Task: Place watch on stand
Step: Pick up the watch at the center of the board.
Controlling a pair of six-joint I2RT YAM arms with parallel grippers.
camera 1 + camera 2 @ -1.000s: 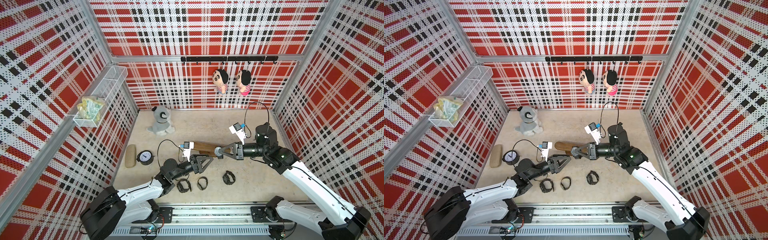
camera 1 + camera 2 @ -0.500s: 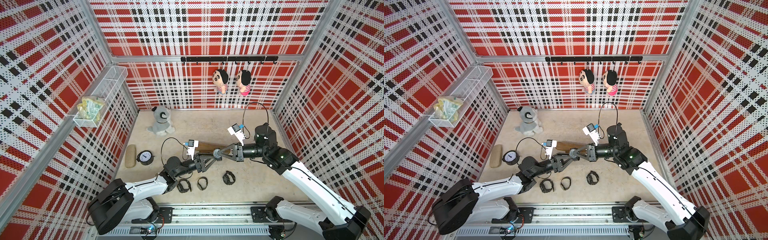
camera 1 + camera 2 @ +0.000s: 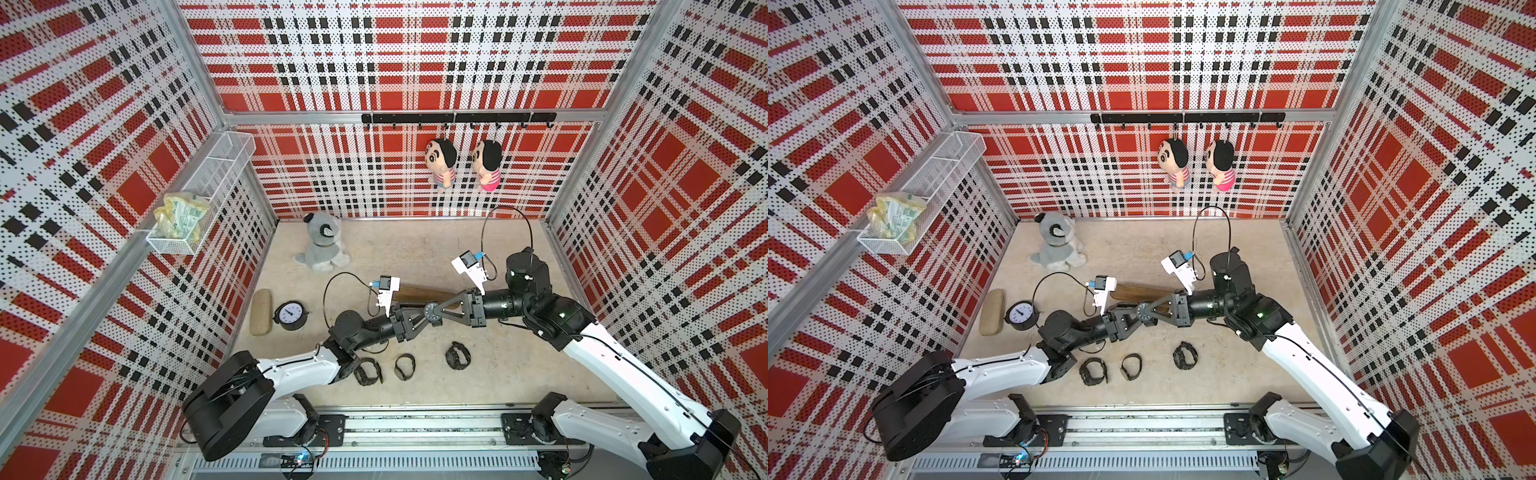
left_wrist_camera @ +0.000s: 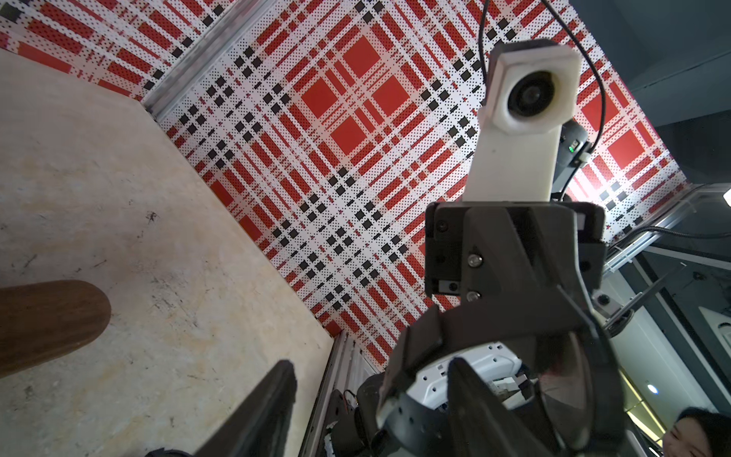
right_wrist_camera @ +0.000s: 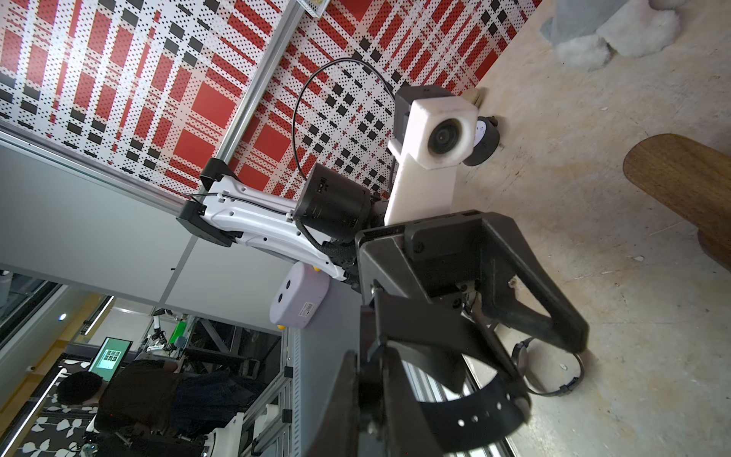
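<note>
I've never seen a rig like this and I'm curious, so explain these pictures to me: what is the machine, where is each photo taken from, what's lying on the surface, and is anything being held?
These are two robot arms, each ending in a two-fingered gripper. The two wide pictures come from a camera pair overhead that looks down on the whole scene. The two close-ups come from a camera on each arm's wrist.

In a top view the left gripper and right gripper meet above the tabletop. The right gripper is shut on a black watch. The left one's jaws stand apart around it.

Just beyond them, toward the back wall, is the wooden stand. Also on the tabletop are three more watches, a small clock, a beige case and a plush dog.
</note>
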